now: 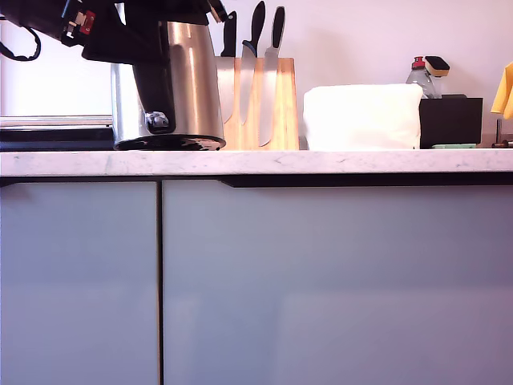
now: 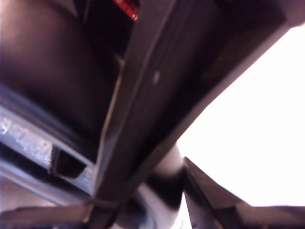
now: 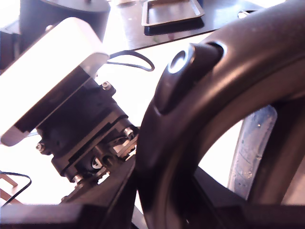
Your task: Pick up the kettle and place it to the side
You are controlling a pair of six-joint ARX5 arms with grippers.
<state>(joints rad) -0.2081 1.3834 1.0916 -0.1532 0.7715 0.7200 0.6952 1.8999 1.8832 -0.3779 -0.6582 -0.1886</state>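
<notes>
At the kettle's handle [image 3: 190, 119], my second hand [image 3: 157, 210] sits tight against the thick black loop, which fills its wrist view; whether its jaws are closed on the loop I cannot tell. My first hand [image 2: 143, 210] is pressed close to dark parts, too blurred to say if it grips anything. An arm [image 1: 72, 24] reaches in over the kettle's top in the exterior view.

The kettle [image 1: 180, 88] stands upright on the bench [image 1: 321, 162], its black base rim apparently touching the surface, with the knife block [image 1: 264, 112] just beside and partly behind it. Further from the kettle, beyond the block, lies a white folded cloth [image 1: 361, 116], then a black box [image 1: 450, 120].

I judge the grasp to be the step in hand, the lift not begun. Next calls for a firm hold, a straight rise, then travel away from the knife block.
</notes>
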